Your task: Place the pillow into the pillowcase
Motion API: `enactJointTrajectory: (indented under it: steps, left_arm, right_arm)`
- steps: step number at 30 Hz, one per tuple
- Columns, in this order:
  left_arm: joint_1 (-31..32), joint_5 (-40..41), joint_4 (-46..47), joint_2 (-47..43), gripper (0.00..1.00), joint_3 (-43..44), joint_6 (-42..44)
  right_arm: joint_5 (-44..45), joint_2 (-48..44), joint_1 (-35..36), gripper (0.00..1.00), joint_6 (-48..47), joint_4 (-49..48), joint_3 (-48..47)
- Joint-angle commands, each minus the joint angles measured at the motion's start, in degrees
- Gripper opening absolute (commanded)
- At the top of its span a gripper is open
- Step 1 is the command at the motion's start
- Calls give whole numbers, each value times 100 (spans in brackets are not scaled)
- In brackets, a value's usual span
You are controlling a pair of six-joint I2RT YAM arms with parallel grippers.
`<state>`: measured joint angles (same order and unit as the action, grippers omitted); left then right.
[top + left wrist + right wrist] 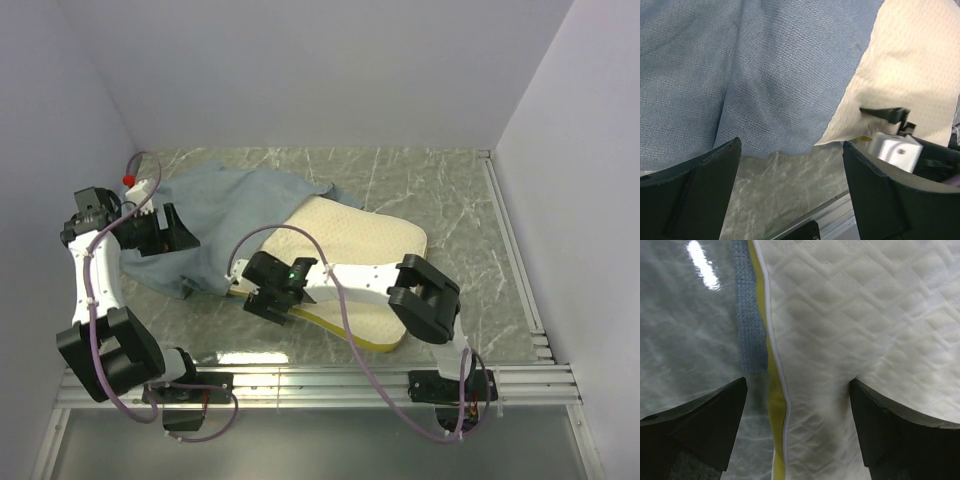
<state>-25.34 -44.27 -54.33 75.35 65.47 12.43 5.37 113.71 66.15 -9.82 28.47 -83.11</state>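
Okay, R tool (797,382) first: jaws wide apart, one finger (695,425) over the bare counter (685,340), the other over the quilted top of the pillow (855,315). So it straddles the pillow's yellow side edge (774,410) w/o clamping anything. A thin strip of blue-grey pillowcase (750,330) peeks out alongside that edge. L tool (790,145): also spread open, nothing btwn its fingers, hanging well above the near hem of the pillowcase where fabric meets the marbled counter. Pulling back to the top view: pillow lies flat mid-counter, set at an angle, cream top up and mostly uncovered. Its left end overlaps the pillowcase, can't tell if it's inside the opening. Pillowcase is bunched toward the far-left corner, blue-grey face up. R arm (370,278) reaches across the pillow's near edge; L arm (90,280) rises at the left side.
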Motion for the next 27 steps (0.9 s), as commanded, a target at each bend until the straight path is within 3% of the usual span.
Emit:
enactJointTrajectory:
  steps: [1,3,4,7,10,12,13,15,19,22,27]
  left_arm:
    - [-58,-363,10,-302,87,-52,286]
    - [-111,-109,132,-485,86,-192,550]
    - [-129,-21,168,-573,86,-262,672]
    - [-129,208,142,-881,84,-535,1392]
    - [-129,86,-190,-1136,82,-921,2691]
    - [-129,-28,-350,-1320,81,-1238,3894]
    - [-120,-81,-725,-1391,80,-1317,5065]
    - [-129,-143,-974,-1733,78,-1668,6205]
    - [-24,-109,-580,-2480,76,-2520,8357]
    - [494,163,-247,-2745,71,-3048,9249]
    - [2005,778,2028,-2877,70,-3944,8812]
  right_arm:
    - [623,352,3,73,-195,-200,-223]
    - [642,485,-119,45,-108,-88,-477]
    - [545,459,-189,2,-46,-105,-539]
    - [90,179,-506,0,200,-122,-776]
    - [-516,-146,-831,0,437,-157,-987]
    - [-851,-226,-1007,0,508,-70,-1198]
    - [-1018,-235,-1042,0,508,-52,-1260]
    - [-1177,-192,-1095,0,473,53,-1427]
    - [-1503,-51,-1183,0,473,150,-1524]
    - [-1696,19,-1218,0,516,177,-1533]
    - [-2074,81,-1324,0,631,194,-1576]
